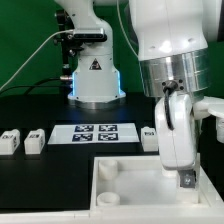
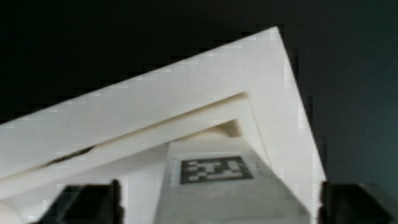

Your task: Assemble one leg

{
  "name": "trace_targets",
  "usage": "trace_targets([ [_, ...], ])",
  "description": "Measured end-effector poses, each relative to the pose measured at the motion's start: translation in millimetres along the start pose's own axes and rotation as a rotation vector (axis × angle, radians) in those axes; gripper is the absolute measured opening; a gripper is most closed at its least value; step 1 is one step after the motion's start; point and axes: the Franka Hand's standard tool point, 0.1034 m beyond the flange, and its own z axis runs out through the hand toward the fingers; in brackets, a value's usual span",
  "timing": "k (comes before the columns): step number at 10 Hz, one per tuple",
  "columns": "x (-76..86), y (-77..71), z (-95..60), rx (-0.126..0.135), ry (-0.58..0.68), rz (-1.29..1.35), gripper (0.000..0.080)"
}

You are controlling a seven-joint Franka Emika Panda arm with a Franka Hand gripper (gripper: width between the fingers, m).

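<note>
In the wrist view the leg (image 2: 222, 185), a white block with a black-and-white tag, lies between my gripper's (image 2: 219, 205) two dark fingers (image 2: 86, 200), its far end pointing at a corner of the white tray (image 2: 160, 110). The gripper is opening around the leg. In the exterior view the gripper (image 1: 183, 178) hangs at the right, over the right side of the tray (image 1: 100, 200), and there I cannot tell the leg from the white hand.
Two more legs (image 1: 10, 142) (image 1: 35, 140) lie at the exterior view's left and another (image 1: 148, 138) just behind the gripper. The marker board (image 1: 95, 133) lies mid-table. The arm's base (image 1: 95, 75) stands at the back.
</note>
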Motion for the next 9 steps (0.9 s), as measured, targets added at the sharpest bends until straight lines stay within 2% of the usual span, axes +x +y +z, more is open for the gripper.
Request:
trace_targets([
  [1, -0.1, 0.1, 0.1, 0.000, 0.000, -0.002, 0.0628],
  [3, -0.6, 0.4, -0.5, -0.002, -0.001, -0.037, 0.0643],
  [4, -2.0, 0.5, -3.8, -0.006, -0.005, -0.100, 0.0648],
  [6, -4.3, -3.8, -13.1, 0.002, -0.015, -0.194, 0.0649],
  [9, -10.2, -3.1, -16.5, -0.006, -0.021, -0.230, 0.0649],
])
